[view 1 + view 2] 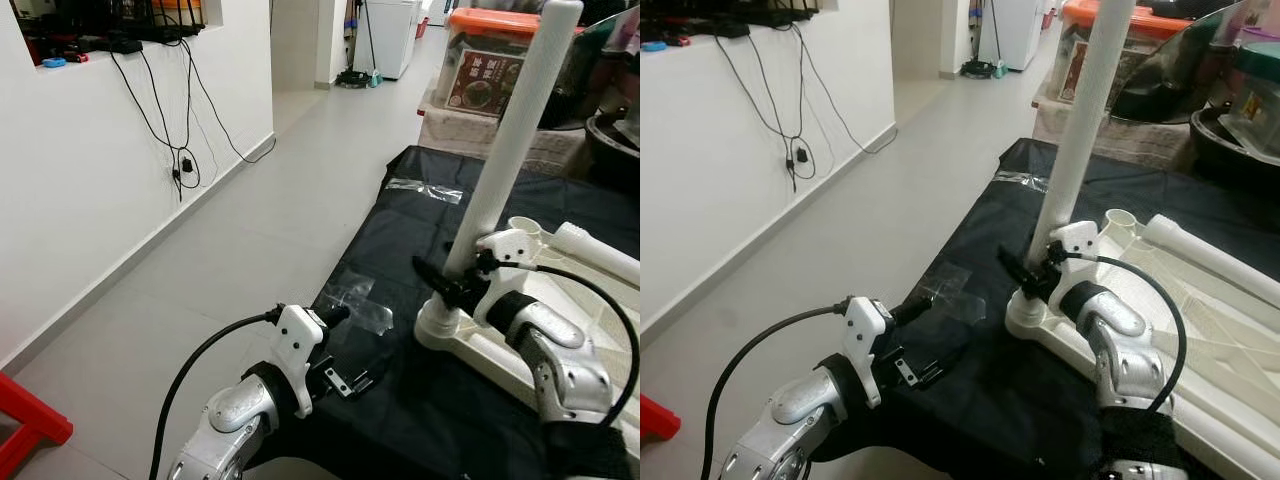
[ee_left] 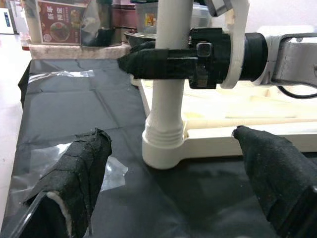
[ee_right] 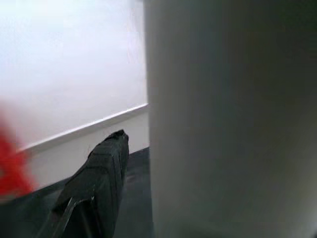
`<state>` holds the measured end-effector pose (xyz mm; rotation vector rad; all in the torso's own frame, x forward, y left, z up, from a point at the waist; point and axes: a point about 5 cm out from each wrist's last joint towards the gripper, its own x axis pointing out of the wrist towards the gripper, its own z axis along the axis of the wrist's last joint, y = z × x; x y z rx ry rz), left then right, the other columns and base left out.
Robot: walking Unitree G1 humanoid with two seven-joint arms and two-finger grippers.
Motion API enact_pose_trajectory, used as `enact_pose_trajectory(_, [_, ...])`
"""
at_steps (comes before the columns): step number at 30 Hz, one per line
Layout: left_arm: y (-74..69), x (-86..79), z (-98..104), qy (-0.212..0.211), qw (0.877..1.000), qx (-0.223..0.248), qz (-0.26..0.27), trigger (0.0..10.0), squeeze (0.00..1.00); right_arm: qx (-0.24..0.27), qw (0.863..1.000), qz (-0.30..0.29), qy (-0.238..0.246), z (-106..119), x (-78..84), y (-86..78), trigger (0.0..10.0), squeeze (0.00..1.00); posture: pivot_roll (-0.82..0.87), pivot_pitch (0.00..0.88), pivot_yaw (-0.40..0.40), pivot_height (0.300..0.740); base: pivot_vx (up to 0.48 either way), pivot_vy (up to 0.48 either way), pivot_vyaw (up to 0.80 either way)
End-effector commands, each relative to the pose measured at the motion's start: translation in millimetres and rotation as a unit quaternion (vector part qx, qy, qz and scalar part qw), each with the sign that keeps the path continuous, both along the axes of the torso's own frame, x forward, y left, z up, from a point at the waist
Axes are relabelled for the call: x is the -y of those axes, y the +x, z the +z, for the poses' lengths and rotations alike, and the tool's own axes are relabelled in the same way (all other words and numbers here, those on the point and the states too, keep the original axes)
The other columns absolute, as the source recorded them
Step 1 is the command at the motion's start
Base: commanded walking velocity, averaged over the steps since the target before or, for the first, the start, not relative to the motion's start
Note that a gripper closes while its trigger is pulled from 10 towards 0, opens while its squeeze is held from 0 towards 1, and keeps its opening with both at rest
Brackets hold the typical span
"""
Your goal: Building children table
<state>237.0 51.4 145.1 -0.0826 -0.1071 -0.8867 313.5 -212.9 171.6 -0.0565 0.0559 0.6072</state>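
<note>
Where grey floor (image 1: pixel 250 240) meets white wall (image 1: pixel 90 170), black cloth (image 1: pixel 420 400) underfoot.

1. The left arm (image 1: pixel 235 415) is shiny silver with a white block at the wrist.
2. A thick black cable (image 1: pixel 195 365) loops out of that block.
3. The right arm (image 1: pixel 560 365) is silver too, with a black band and its own thin black cable (image 1: pixel 610 300).
4. The left gripper's fingers (image 2: pixel 81 183) are black and wrapped in rough tape.

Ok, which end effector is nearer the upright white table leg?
Right. The right end effector is open around the table leg just above its socket; the left end effector sits open, short of it over the black sheet.
</note>
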Motion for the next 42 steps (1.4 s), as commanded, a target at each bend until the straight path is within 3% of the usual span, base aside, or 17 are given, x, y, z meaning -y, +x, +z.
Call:
enact_pose_trajectory(1, [1.6, 1.9, -3, 0.007, 1.0, 0.0, -0.005, 10.0, 0.0, -0.027, 0.992, 0.126, 0.013, 1, -23.9, 3.8, 10.0, 0.0, 0.18, 0.0, -0.075, 0.74, 0.0, 0.0, 0.0])
enact_pose_trajectory(7, [2.4, 2.6, -3, 0.01, 1.0, 0.001, -0.01, 10.0, 0.0, -0.029, 0.973, 0.228, 0.028, 14, -32.2, 14.4, 10.0, 0.0, 0.2, 0.0, -0.078, 0.74, 0.0, 0.0, 0.0])
enact_pose_trajectory(8, [2.7, 2.4, -3, 0.011, 1.0, 0.001, -0.011, 10.0, 0.0, -0.029, 0.969, 0.243, 0.032, 15, -35.1, 16.0, 0.0, 0.0, 0.2, 0.0, -0.078, 0.74, 0.0, 0.0, 0.0])
enact_pose_trajectory(14, [3.4, 2.0, -3, 0.012, 1.0, 0.002, -0.012, 10.0, 0.0, -0.024, 0.972, 0.228, 0.045, 13, -41.2, 18.2, 0.0, 0.0, 0.2, 0.0, -0.075, 0.74, 0.0, 0.0, 0.0])
enact_pose_trajectory(21, [3.7, 2.8, -4, 0.012, 1.0, 0.001, -0.015, 10.0, 0.0, 0.02, 0.997, -0.034, 0.071, 0, -32.0, 25.3, 0.0, 0.0, 0.19, 0.0, -0.066, 0.74, 0.0, 0.0, 0.0])
enact_pose_trajectory(22, [4.1, 2.3, -5, 0.012, 1.0, 0.001, -0.015, 10.0, 0.0, 0.024, 0.966, -0.251, 0.063, -2, -9.8, 26.9, 0.0, 0.0, 0.16, 0.0, -0.051, 0.74, 0.0, 0.0, 0.0])
enact_pose_trajectory(23, [4.1, 2.3, -5, 0.012, 1.0, 0.001, -0.015, 10.0, 0.0, 0.024, 0.966, -0.251, 0.063, -2, -9.8, 26.9, 0.0, 0.0, 0.16, 0.0, -0.051, 0.74, 0.0, 0.0, 0.0])
enact_pose_trajectory(24, [4.2, 2.2, -5, 0.012, 1.0, 0.001, -0.015, 10.0, 0.0, 0.021, 0.927, -0.372, 0.038, -5, 5.3, 20.7, 0.0, 0.0, 0.16, 0.0, -0.051, 0.74, 0.0, 0.0, 0.0])
enact_pose_trajectory(25, [4.2, 2.2, -5, 0.012, 1.0, 0.001, -0.015, 10.0, 0.0, 0.021, 0.927, -0.372, 0.038, -5, 5.3, 20.7, 0.0, 0.0, 0.16, 0.0, -0.051, 0.74, 0.0, 0.0, 0.0])
enact_pose_trajectory(27, [4.3, 2.6, -5, 0.011, 1.0, 0.0, -0.017, 10.0, 0.0, 0.025, 0.85, -0.525, 0.038, -6, 23.3, -1.7, 0.0, 0.0, 0.16, 0.0, -0.051, 0.74, 0.0, 0.0, 0.0])
enact_pose_trajectory(29, [4.3, 2.6, -5, 0.011, 1.0, 0.0, -0.017, 10.0, 0.0, 0.025, 0.85, -0.525, 0.038, -6, 23.3, -1.7, 0.0, 0.0, 0.16, 0.0, -0.051, 0.74, 0.0, 0.0, 0.0])
enact_pose_trajectory(31, [5.0, 2.9, -5, 0.011, 1.0, 0.0, -0.017, 10.0, 0.0, 0.021, 0.802, -0.594, 0.063, -9, 21.3, -16.3, 0.0, 0.0, 0.16, 0.0, -0.049, 0.74, 0.0, 0.0, 0.0])
enact_pose_trajectory(35, [5.4, 2.8, -5, 0.012, 1.0, 0.001, -0.017, 10.0, 0.0, 0.022, 0.778, -0.623, 0.078, -11, 7.9, -19.1, 0.0, 0.0, 0.16, 0.0, -0.049, 0.74, 0.0, 0.0, 0.0])
enact_pose_trajectory(36, [5.8, 2.6, -6, 0.012, 1.0, 0.001, -0.016, 10.0, 0.0, 0.027, 0.79, -0.605, 0.094, -10, -2.0, -13.2, 10.0, 0.0, 0.17, 0.0, -0.052, 0.74, 0.0, 0.0, 0.0])
enact_pose_trajectory(37, [6.2, 2.3, -6, 0.013, 1.0, 0.001, -0.016, 10.0, 0.0, 0.049, 0.817, -0.564, 0.108, -6, -13.3, -6.2, 10.0, 1.0, 0.17, 0.0, -0.054, 0.74, 0.0, 0.0, 0.0])
enact_pose_trajectory(39, [6.2, 2.3, -6, 0.013, 1.0, 0.001, -0.016, 10.0, 0.0, 0.049, 0.817, -0.564, 0.108, -6, -13.3, -6.2, 10.0, 1.0, 0.17, 0.0, -0.054, 0.74, 0.0, 0.0, 0.0])
enact_pose_trajectory(42, [6.9, 1.9, -6, 0.013, 1.0, 0.002, -0.016, 10.0, 0.0, 0.076, 0.849, -0.508, 0.126, -1, -27.0, 1.4, 10.0, 1.0, 0.17, 0.0, -0.051, 0.74, 0.0, 0.0, 0.0])
